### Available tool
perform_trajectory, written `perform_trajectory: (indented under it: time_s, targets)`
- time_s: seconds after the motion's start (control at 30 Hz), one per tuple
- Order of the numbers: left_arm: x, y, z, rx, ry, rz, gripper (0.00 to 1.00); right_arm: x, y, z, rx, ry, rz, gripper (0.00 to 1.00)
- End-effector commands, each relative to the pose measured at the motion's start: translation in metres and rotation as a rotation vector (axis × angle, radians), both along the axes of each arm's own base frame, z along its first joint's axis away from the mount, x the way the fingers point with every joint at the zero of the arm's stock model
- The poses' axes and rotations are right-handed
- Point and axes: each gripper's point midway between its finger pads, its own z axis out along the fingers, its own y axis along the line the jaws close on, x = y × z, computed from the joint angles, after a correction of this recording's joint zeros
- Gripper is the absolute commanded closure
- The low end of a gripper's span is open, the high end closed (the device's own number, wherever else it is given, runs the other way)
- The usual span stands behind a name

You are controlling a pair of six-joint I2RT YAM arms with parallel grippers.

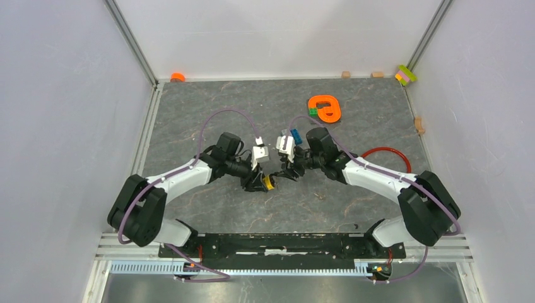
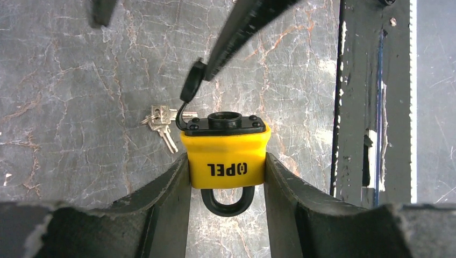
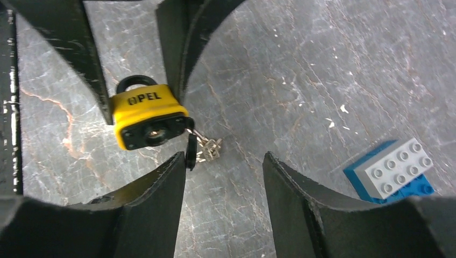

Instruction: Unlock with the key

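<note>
My left gripper [image 2: 227, 160] is shut on a small yellow padlock [image 2: 226, 158], with a finger on each side of its body and its black shackle toward the wrist. The padlock's keyhole end faces my right gripper [image 3: 223, 158], which is open and empty. Its left fingertip [image 3: 177, 161] touches the padlock's hanging black keyhole flap [image 3: 191, 150]. The key bunch [image 2: 160, 122], small and silver, lies on the table beside the padlock, also seen in the right wrist view [image 3: 208, 149]. In the top view both grippers meet at the padlock [image 1: 269, 183] at table centre.
A blue and grey toy brick [image 3: 392, 172] lies behind my right gripper. An orange object [image 1: 325, 107] and a red cable loop [image 1: 386, 158] lie further back and right. Small blocks sit along the back wall. The black base rail [image 2: 371, 107] runs along the near edge.
</note>
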Motion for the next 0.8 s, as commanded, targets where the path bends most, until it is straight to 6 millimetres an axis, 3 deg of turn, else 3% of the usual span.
perform_trajectory:
  time_s: [0.0, 0.2, 0.37, 0.5, 0.57, 0.67, 0.77]
  targets:
    - [-0.001, -0.009, 0.022, -0.086, -0.139, -0.088, 0.98, 0.03, 0.003, 0.026, 0.022, -0.108, -0.094, 0.41]
    - [-0.004, -0.01, 0.03, -0.106, -0.234, -0.135, 0.98, 0.034, 0.007, 0.023, 0.01, -0.096, -0.111, 0.42]
    - [-0.008, -0.017, 0.036, -0.115, -0.292, -0.18, 0.98, 0.026, 0.024, 0.017, 0.011, -0.071, -0.076, 0.42]
    - [-0.011, -0.016, 0.034, -0.098, -0.324, -0.197, 0.98, 0.03, 0.03, 0.012, 0.01, -0.046, -0.083, 0.41]
    - [-0.007, -0.008, 0.03, -0.048, -0.345, -0.176, 0.98, 0.035, 0.022, 0.018, 0.028, -0.036, -0.089, 0.37]
    - [0.003, 0.014, 0.021, 0.045, -0.418, -0.17, 0.98, 0.045, -0.006, 0.036, 0.074, -0.02, -0.111, 0.27]
    - [0.022, 0.044, 0.01, 0.151, -0.475, -0.152, 0.98, 0.032, -0.027, 0.042, 0.04, -0.013, -0.036, 0.19]
